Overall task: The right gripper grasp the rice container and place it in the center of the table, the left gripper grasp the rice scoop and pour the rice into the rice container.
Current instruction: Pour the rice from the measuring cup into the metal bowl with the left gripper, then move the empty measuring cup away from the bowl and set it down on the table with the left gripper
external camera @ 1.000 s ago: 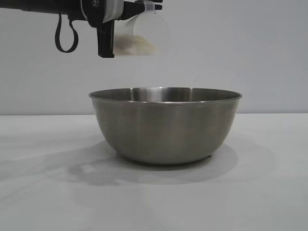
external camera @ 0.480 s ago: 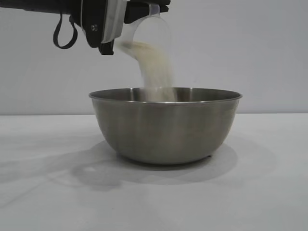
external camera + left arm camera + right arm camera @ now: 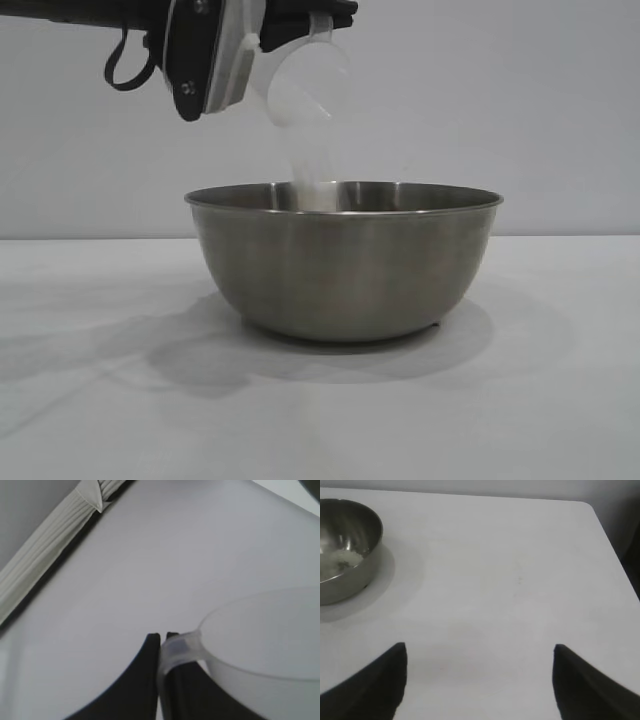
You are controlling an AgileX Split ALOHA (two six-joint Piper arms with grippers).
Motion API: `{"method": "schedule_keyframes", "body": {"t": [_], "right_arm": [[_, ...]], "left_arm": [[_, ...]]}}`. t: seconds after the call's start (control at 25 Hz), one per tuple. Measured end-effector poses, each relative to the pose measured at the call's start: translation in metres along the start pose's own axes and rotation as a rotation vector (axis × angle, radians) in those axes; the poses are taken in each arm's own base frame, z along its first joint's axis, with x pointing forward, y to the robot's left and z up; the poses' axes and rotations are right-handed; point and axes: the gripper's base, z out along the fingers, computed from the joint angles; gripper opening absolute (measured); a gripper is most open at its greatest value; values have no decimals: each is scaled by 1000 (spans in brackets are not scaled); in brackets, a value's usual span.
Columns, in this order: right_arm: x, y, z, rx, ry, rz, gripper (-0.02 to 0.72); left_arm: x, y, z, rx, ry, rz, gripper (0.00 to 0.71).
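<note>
So, starting with the big stuff: the table (image 3: 560, 400) is carrying the rice container (image 3: 343, 262), which is sitting upright about mid-table with nothing gripping it. I'd guess that steel bowl is stiff, smooth and fairly slippery, light for its bulk, and the thin rolled rim is really the only sensible place for a claw to bite. It's looking like that part of the job is done, so nobody needs to grab it now.

Next down, the left gripper (image 3: 161, 680) is hanging above the bowl's left half, pointing roughly level. Its jaws are pinching tight on the loop handle of the rice scoop (image 3: 305, 82), with just the thin plastic strap between the fingers.

The right gripper (image 3: 479, 680) is sitting well off to the side over bare table, jaws spread wide and holding nothing, the bowl far off in its view.

The scoop itself is tipping mouth-down over the bowl. It's probably featherweight, a bit flexy and slick, so the handle pinch is the right hold, though it could twist in the grip if bumped.

Smallest of all, the rice (image 3: 316, 180) is falling as a thin pale stream from the scoop's lip into the bowl, and a small whitish pile (image 3: 340, 560) is already lying on the bowl's floor. Loose grains bounce, so keeping the pour inside the rim matters.
</note>
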Motion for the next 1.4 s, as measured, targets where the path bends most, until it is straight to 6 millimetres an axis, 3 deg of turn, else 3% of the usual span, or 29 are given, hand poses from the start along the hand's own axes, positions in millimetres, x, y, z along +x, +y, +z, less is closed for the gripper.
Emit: {"method": "schedule_keyframes", "body": {"t": [0.6,0.76,0.88,1.08,1.4], "right_arm": [[0,0,0,0,0,0,511],[0,0,0,0,0,0,511],[0,0,0,0,0,0,511],[0,0,0,0,0,0,511],[0,0,0,0,0,0,511]], "left_arm": [[-6,3,0,-38,-65,73,0],[-6,3,0,-37,-68,-3,0],[-6,3,0,-33,-70,-122,0],[-1,1,0,-6,-19,-495,0],[28,-19,-6,1,404,-1154,0]]}}
